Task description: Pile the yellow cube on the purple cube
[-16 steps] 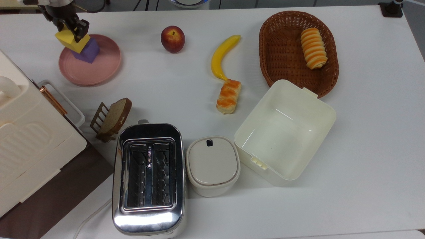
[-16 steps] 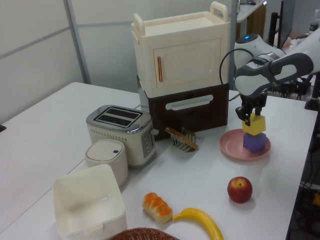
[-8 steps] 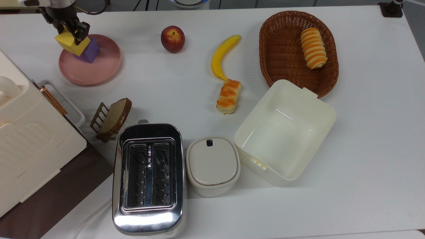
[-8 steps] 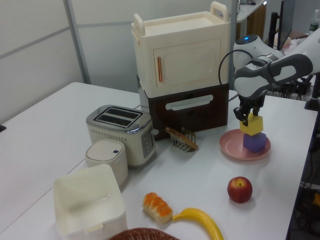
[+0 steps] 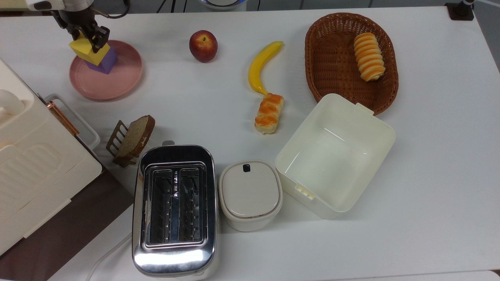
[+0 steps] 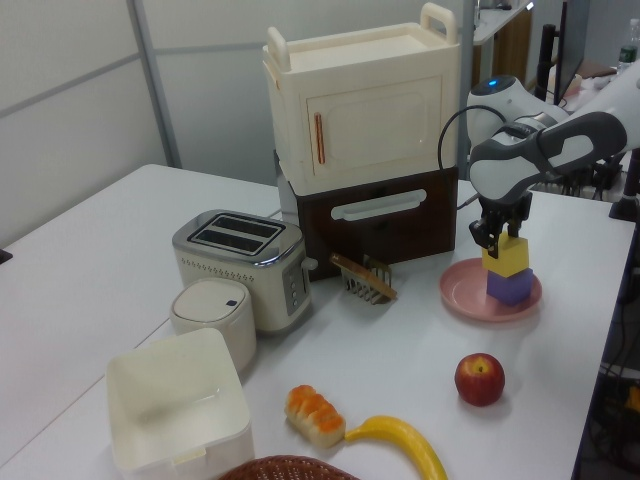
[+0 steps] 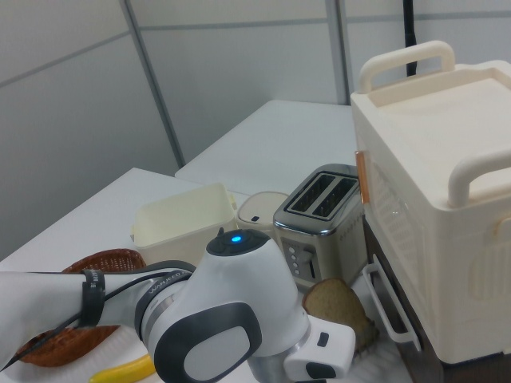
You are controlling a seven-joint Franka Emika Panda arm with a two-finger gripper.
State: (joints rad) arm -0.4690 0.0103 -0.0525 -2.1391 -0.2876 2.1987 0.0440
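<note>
Claw [image 5: 90, 38] pinching the yellow cube [image 5: 87, 54] from above, one finger on each side; cube is tilted a bit in the top view. Yellow cube sits right on top of the purple cube [image 5: 104, 62], touching or very nearly so — left view shows yellow [image 6: 506, 256] directly over purple [image 6: 510, 287] with no visible gap, roughly aligned. Purple cube stands on the pink plate [image 5: 117, 84], near the plate's middle, slightly toward its upper part in the top view. Plate is on the white worktop [image 5: 429, 175], near the top view's upper left corner, just beside the cream cabinet [image 6: 362, 105] stacked on a brown drawer unit [image 6: 385, 215]. Rest of the worktop: apple [image 5: 203, 45] to the top view's right of the plate, banana [image 5: 262, 66] further right with a bread roll [image 5: 268, 112] touching its lower tip, wicker basket [image 5: 332, 70] holding another striped roll [image 5: 368, 57], open cream box [image 5: 336, 156] touching the basket's near edge, small lidded container [image 5: 250, 194] between the box and the chrome toaster [image 5: 174, 210], and a toast slice in a small rack [image 5: 131, 139] just above the toaster. Right view has the arm's wrist housing [image 7: 231, 327] close to the camera.
</note>
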